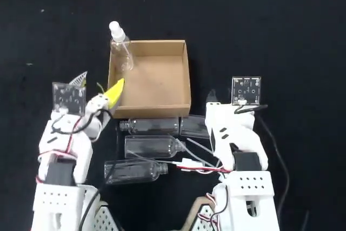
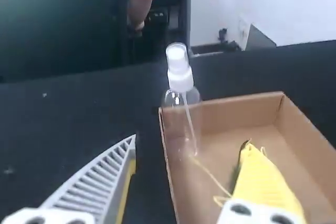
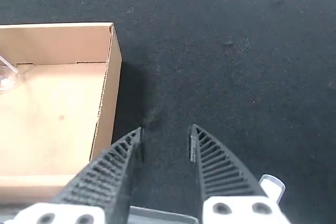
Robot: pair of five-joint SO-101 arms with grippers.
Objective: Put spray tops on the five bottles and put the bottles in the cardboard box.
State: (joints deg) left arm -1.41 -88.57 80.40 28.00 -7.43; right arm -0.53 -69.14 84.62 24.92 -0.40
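The cardboard box [image 1: 186, 74] sits open on the black table [image 1: 281, 41], and one spray-topped bottle [image 1: 120, 47] stands upright inside its far left corner, leaning against the walls there. The left gripper [image 2: 189, 142] is part open and empty across the box's left wall: its yellow finger [image 2: 262, 182] hangs inside the box, while its grey ribbed finger [image 2: 100, 182] is outside over the table. The right gripper [image 3: 166, 130] hovers just beyond the box's near right corner, its black fingers apart with nothing between them. Along the box's near side, three uncapped clear bottles lie on their sides: the first bottle [image 1: 148, 126] just beside the wall, the second bottle [image 1: 154, 146] farther from the box, and the third bottle [image 1: 132, 170] farthest of all. A fourth bottle [image 1: 192, 126] also lies beside the box's near wall, partly hidden under the right arm [image 1: 235, 133]. A loose white spray top [image 1: 189, 163] rests past the second bottle's neck, farther from the box.
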